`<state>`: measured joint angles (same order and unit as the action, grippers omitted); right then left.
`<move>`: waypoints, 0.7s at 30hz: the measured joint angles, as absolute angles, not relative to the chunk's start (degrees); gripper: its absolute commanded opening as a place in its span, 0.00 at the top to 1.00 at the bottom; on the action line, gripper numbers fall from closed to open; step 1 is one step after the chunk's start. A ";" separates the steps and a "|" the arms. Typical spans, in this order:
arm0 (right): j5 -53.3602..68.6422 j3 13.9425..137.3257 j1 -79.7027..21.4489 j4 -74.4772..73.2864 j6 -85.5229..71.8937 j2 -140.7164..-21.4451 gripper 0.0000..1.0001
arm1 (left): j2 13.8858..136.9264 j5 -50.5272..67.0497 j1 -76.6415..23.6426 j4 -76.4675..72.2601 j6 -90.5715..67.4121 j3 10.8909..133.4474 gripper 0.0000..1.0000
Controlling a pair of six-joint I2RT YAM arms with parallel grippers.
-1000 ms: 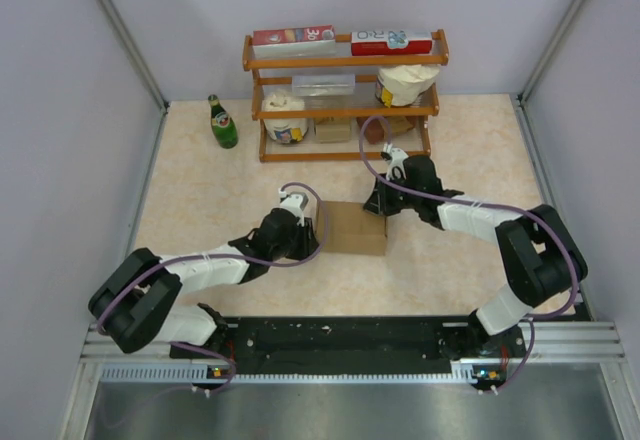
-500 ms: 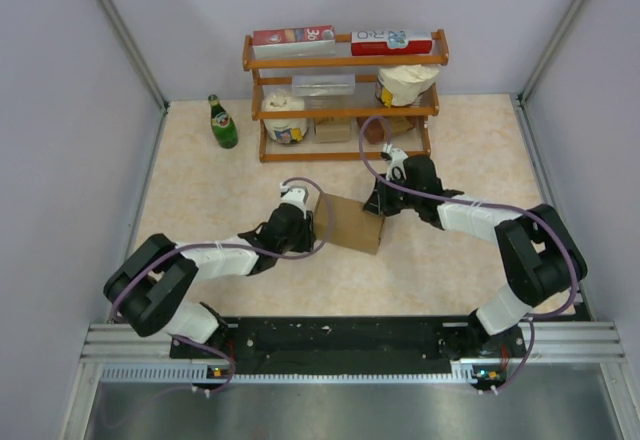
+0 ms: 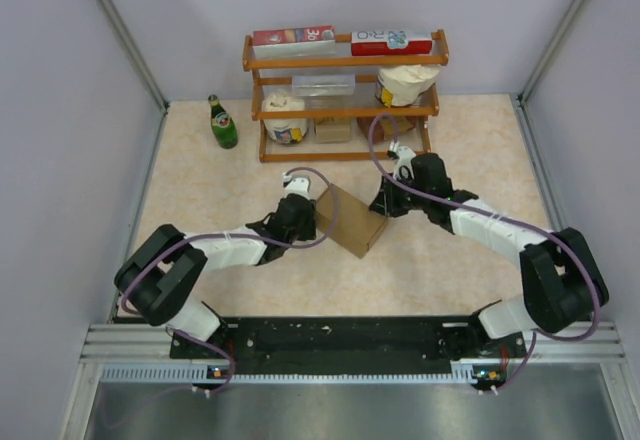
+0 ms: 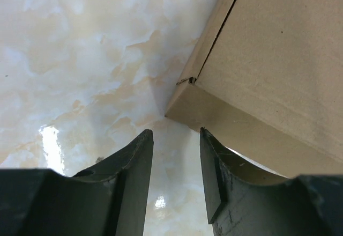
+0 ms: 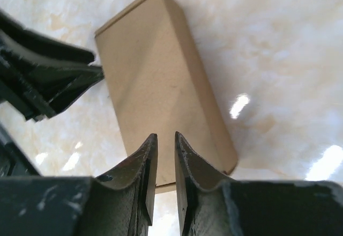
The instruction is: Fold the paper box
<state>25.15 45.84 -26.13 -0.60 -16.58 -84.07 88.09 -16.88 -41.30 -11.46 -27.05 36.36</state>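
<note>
Far side of the marble-look table (image 3: 200, 190): a wooden shelf rack (image 3: 340, 61) against the back wall, a green bottle (image 3: 222, 123) just left of it. Well apart from the work, in the way of neither arm.

On the rack's top board, two red-and-white cartons (image 3: 293, 37) lying flat. One board down, a clear lidded tub (image 3: 323, 85) and a bowl (image 3: 405, 82) heaped with something white. Lowest board too small to make out.

Mid-table, between the two arms: the paper box (image 3: 350, 220), closed up, plain brown, set cornerwise to the table edges.

Left gripper (image 4: 175, 131): partly open, bare tabletop in the gap, nothing held, box corner just beyond the fingertips.

Right gripper (image 5: 165, 135): fingers drawn to a narrow slit at the box's right end. No cardboard is pinched.

Against a second ago: box no longer square to the table edge, swung round with its left end toward the far side. Left arm reaching farther out, right arm shifted slightly.
</note>
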 measured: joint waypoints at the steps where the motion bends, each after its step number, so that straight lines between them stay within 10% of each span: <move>1: 22.74 45.87 -26.13 -1.23 -16.56 -82.48 0.81 | 87.57 -17.10 -41.30 -11.05 -27.07 36.32 0.54; 11: 4.36 54.43 -26.13 -10.07 -15.94 -90.89 0.82 | 80.86 -10.66 -41.85 -12.05 -31.31 31.55 0.99; 21: 6.76 55.20 -26.28 -12.60 -13.63 -97.69 0.82 | 83.29 -2.46 -43.16 -15.22 -34.24 29.32 1.00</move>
<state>6.76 55.20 -26.28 -12.60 -13.63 -97.69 83.29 -2.46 -43.16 -15.22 -34.24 29.32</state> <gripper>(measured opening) 0.181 0.009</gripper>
